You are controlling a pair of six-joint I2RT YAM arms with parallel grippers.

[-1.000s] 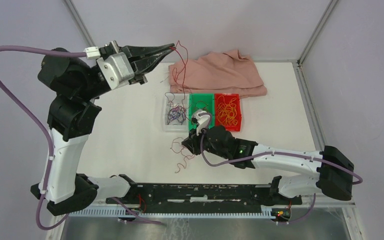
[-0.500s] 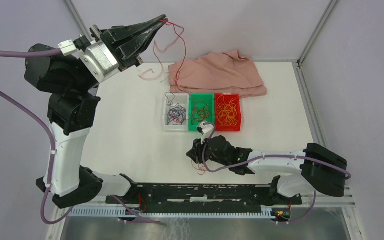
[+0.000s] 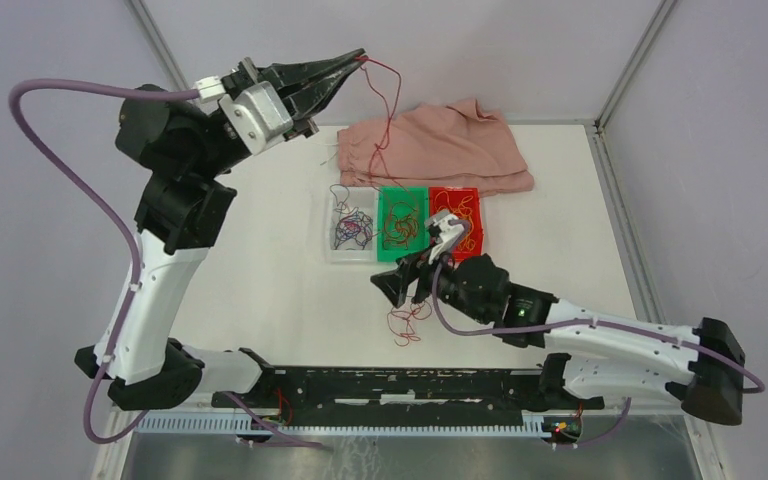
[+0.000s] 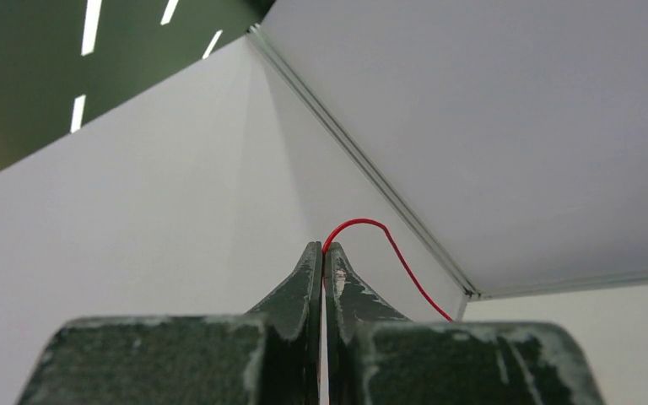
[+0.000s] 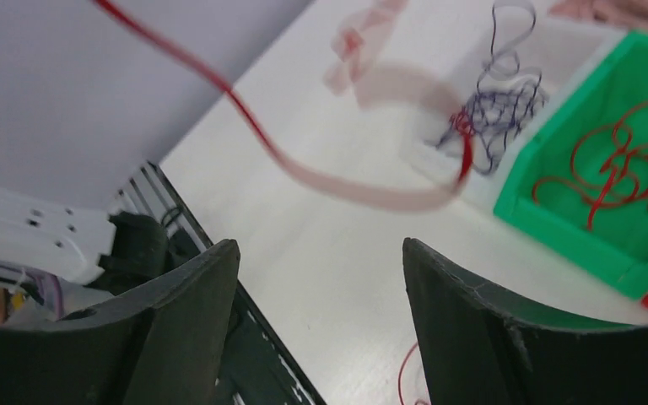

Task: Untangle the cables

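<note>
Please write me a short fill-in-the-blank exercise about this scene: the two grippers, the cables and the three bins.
1. The left gripper, raised high, is shut on a ____ cable.
2. The right gripper is not shut but ____.
3. The green bin stands ____ the clear bin and the red bin.
4. The red bin holds ____ cables.
Missing words: red; open; between; yellow.

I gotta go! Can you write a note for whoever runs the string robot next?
Left gripper: shut on a thin red cord, held high.
Right gripper: open, empty, over the white table.
Done: yellow cords in red plastic bin, red cords in green plastic bin, purple-blue cords in clear plastic bin.
Left: held cord looks snagged in the purple-blue tangle; red coil loose on table.
</note>
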